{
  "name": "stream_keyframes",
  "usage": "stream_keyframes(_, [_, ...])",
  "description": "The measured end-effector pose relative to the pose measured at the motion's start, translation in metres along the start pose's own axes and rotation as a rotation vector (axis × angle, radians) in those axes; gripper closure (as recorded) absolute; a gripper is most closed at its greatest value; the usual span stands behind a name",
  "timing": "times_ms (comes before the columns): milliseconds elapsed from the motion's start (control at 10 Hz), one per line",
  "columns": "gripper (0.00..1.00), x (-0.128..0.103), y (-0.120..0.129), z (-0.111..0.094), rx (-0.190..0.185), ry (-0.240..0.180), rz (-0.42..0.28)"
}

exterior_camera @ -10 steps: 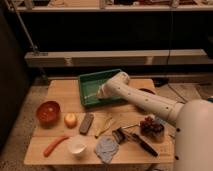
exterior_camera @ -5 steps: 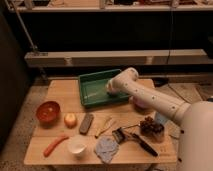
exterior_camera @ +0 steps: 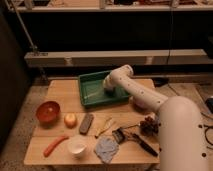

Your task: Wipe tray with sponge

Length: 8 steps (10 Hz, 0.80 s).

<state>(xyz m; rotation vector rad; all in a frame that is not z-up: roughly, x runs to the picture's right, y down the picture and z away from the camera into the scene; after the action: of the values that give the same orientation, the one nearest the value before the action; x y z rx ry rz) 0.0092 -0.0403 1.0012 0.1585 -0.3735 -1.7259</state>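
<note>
The green tray [exterior_camera: 92, 90] lies at the back middle of the wooden table [exterior_camera: 62, 92]. My white arm reaches in from the lower right and bends down over the tray's right half. My gripper [exterior_camera: 110, 86] is down inside the tray near its middle, close to the tray floor. I cannot make out a sponge; whatever is under the gripper is hidden by the wrist.
In front of the tray lie a red bowl [exterior_camera: 48, 111], an orange fruit [exterior_camera: 70, 119], a grey bar [exterior_camera: 86, 123], a banana [exterior_camera: 104, 127], an orange carrot [exterior_camera: 55, 145], a white cup [exterior_camera: 76, 146], a blue cloth [exterior_camera: 106, 148], a black brush [exterior_camera: 135, 140] and a dark cluster [exterior_camera: 148, 125]. Shelving stands behind the table.
The gripper has moved towards the tray's rear, and the elbow has swung left.
</note>
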Motion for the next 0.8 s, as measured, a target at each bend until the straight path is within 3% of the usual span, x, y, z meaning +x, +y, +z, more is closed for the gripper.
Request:
stream_keyframes(500, [1.00,0.010,-0.080,0.023,0.118,-0.011,-0.082])
stream_keyframes(800, [1.00,-0.016,-0.124,0.015,0.184,-0.048,-0.153])
